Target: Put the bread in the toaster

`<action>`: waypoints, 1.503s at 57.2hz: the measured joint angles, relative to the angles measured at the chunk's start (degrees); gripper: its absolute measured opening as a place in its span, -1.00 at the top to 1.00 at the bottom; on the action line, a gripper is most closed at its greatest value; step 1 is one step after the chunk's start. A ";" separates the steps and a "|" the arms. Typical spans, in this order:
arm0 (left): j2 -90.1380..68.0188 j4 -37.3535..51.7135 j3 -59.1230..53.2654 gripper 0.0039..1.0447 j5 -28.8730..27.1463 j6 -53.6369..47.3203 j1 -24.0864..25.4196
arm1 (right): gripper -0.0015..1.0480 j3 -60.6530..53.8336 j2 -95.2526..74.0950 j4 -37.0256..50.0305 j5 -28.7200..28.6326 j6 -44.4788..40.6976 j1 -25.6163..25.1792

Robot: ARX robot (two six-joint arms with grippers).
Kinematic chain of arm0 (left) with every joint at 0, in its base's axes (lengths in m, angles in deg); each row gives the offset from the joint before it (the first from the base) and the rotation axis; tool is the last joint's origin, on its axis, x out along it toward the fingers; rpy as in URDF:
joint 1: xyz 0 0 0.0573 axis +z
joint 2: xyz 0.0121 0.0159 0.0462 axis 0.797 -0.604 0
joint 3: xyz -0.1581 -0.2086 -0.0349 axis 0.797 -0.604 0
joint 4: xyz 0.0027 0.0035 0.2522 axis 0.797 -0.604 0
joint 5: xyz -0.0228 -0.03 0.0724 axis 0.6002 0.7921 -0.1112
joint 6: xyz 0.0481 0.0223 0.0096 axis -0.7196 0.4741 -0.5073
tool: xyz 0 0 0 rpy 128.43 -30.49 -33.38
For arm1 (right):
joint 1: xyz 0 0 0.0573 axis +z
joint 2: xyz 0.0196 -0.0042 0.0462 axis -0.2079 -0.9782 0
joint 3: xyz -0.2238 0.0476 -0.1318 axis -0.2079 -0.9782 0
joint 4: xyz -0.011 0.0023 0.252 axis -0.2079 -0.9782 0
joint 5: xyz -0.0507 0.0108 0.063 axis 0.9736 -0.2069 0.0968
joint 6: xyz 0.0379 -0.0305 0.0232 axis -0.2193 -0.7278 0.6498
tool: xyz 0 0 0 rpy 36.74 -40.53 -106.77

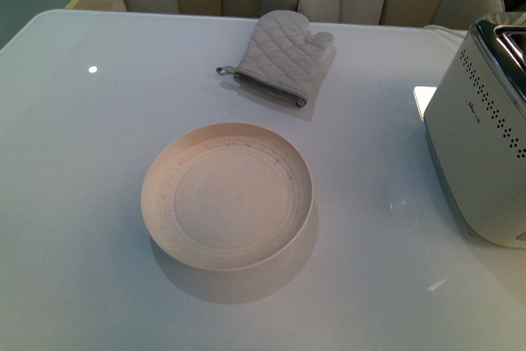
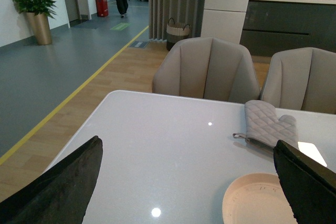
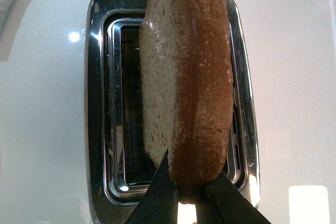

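In the right wrist view my right gripper is shut on the bread, a tan slice with a brown crust held on edge. The slice hangs straight above the toaster, over its chrome top and open slots. In the front view the white perforated toaster stands at the table's right edge; the bread and both arms are out of that view. My left gripper is open and empty, above the table, with its black fingertips wide apart.
A round cream plate sits empty in the middle of the white table and also shows in the left wrist view. A quilted grey oven mitt lies behind it. Beige chairs stand at the table's far edge.
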 joint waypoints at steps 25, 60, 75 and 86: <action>0.00 0.00 0.00 -0.86 0.00 0.00 0.00 | 0.49 -8.61 -1.92 9.75 -6.05 -0.13 -2.58; 0.00 0.00 0.00 -0.86 0.00 0.00 0.00 | -0.83 -22.64 27.30 26.84 -10.12 10.14 -5.44; 0.00 0.00 0.00 -0.86 0.00 0.00 0.00 | -0.15 -37.35 37.20 45.83 -14.95 6.67 -3.87; 0.00 0.00 0.00 -0.86 0.00 0.00 0.00 | 0.49 -42.75 42.42 45.77 -11.02 5.97 -1.16</action>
